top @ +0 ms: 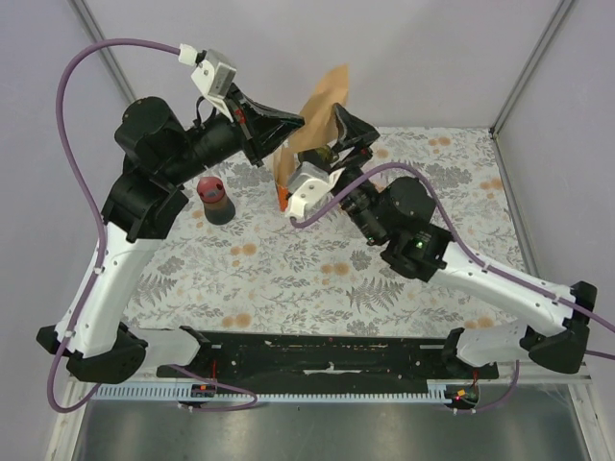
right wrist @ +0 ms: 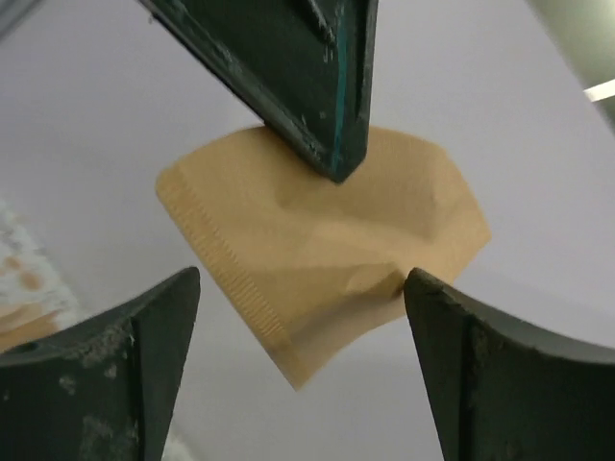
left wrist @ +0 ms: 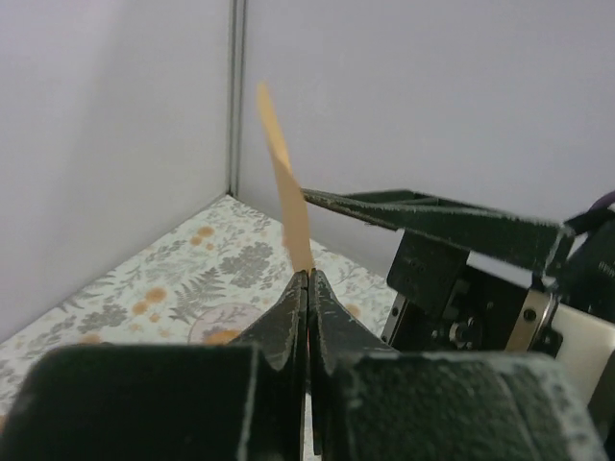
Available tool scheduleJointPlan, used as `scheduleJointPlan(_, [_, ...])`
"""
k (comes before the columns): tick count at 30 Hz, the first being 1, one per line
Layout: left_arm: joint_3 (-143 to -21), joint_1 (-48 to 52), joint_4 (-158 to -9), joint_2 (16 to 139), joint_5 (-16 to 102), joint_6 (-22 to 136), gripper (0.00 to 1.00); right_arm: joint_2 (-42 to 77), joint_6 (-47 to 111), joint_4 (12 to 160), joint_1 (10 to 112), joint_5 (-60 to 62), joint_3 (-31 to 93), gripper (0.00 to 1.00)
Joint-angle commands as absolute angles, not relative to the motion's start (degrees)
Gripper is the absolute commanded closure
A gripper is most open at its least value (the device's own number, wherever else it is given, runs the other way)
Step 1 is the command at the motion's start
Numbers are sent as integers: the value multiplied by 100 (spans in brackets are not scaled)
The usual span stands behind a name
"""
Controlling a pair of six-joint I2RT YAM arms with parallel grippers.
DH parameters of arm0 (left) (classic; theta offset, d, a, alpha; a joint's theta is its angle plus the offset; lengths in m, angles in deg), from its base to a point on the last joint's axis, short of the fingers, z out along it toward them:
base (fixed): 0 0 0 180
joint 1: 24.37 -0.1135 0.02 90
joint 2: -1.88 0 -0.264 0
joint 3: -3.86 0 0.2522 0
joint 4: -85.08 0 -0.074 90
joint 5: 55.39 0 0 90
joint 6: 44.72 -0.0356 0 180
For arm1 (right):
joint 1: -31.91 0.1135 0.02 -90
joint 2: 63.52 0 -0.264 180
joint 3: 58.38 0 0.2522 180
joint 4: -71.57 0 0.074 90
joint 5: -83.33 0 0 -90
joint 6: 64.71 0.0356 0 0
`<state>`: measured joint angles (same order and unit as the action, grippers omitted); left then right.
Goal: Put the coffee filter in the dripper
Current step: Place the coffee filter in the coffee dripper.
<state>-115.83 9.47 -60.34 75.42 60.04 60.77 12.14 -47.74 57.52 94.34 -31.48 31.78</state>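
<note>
the left claw (top: 298, 123) is clenched on the brown paper coffee filter (top: 325, 101), its two fingers pressed flat together with the paper's lower edge pinched between their tips. in the left wrist view the filter (left wrist: 288, 202) rises edge-on straight up and away from the left claw (left wrist: 307, 279), well above the table. the right claw (top: 341, 134) is released, its fingers spread wide. in the right wrist view the filter (right wrist: 317, 240) hangs in the gap ahead of the right claw (right wrist: 300, 279), lying between the two fingertips. its creased corner comes right up beside one fingertip, and whether they touch cannot be told. one finger of the left claw (right wrist: 327, 96) crosses in front of the paper from above. a dark container with a red top stands on the floral tablecloth (top: 288, 269) below and off to the side of the left claw, well apart from the filter and from both claws
</note>
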Motion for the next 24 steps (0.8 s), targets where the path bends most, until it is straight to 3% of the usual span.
scheduleJointPlan(1, [-11660,938,-5568,7281,5887,4286,98,444,-2608,8773,8879,-1516,4000,2])
scheduleJointPlan(7, [-11643,947,-5189,7096,6596,3561,98,555,-102,11203,6640,2886,5450,2])
scheduleJointPlan(10, [-11660,938,-5233,7087,7072,3833,98,907,1014,11162,5839,4593,5706,2])
scheduleJointPlan(13, [-11634,947,-5251,7061,7346,3921,98,1145,2750,9850,5170,6035,5480,2])
scheduleJointPlan(15, [-11564,947,-5286,7026,7320,4000,98,1198,3975,8399,4932,6582,5050,2])
scheduleJointPlan(19, [-11520,947,-5382,7017,7275,4080,98,1154,4970,6832,4949,7234,4565,2])
scheduleJointPlan(24, [-11564,947,-5514,7061,7477,4220,98,1303,5105,6706,5290,7006,4731,4])
